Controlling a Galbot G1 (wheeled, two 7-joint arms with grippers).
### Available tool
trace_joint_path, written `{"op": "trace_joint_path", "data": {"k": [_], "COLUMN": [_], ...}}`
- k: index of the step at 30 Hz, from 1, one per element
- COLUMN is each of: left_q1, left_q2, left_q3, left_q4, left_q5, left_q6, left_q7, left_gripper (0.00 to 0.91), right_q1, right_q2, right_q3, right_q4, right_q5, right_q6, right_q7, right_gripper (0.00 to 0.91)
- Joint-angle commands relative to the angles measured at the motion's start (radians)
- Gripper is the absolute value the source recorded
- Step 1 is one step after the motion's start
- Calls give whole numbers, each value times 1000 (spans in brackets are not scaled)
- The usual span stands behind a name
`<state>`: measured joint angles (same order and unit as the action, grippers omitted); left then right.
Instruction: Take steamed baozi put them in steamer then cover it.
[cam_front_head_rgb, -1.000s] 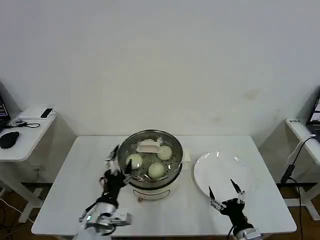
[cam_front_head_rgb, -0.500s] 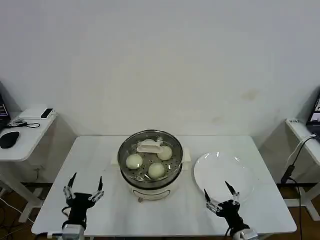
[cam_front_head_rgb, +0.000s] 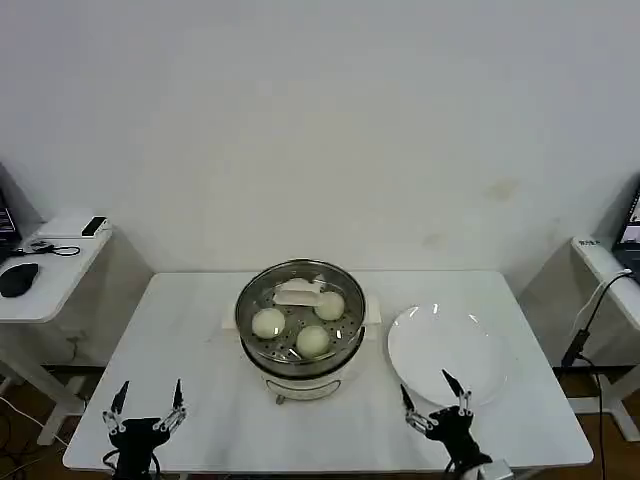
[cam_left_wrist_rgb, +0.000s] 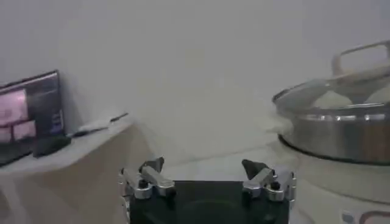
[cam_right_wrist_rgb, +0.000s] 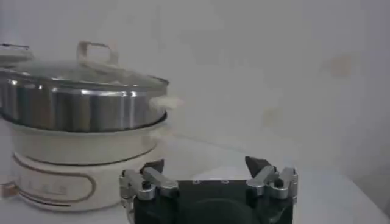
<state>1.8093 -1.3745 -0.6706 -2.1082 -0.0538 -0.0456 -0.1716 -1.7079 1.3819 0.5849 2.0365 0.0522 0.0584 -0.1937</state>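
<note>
The steamer (cam_front_head_rgb: 300, 335) sits mid-table with the cover (cam_front_head_rgb: 300, 305) seated on it, and three steamed baozi (cam_front_head_rgb: 313, 341) show through the glass beside the cover's cream handle. Down at the near edge, the left gripper (cam_front_head_rgb: 146, 412) hangs with its fingers (cam_front_head_rgb: 178, 401) spread wide and empty, the steamer well ahead of its tips and off to one side. The right gripper (cam_front_head_rgb: 436, 404) is likewise open, holding nothing, fingertips just at the near rim of the white plate (cam_front_head_rgb: 450, 345).
</note>
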Motion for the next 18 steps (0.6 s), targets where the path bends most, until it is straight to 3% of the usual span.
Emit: {"op": "trace_joint_path", "data": {"k": [1, 18], "left_q1": [51, 81], "left_q2": [-29, -44], "left_q3": [-8, -6], "left_q4": [4, -9], "left_q5": [-21, 17], "left_q6": [-49, -59], "left_q7": [4, 6], "left_gripper": [907, 907], "right_q1": [-5, -6], "right_q2": [-4, 3], "right_q3": [-13, -14], "right_q4": [8, 29], "right_q5": [13, 33], "right_q6": [-13, -97], "right_q7": [1, 34], "right_gripper": [907, 907]}}
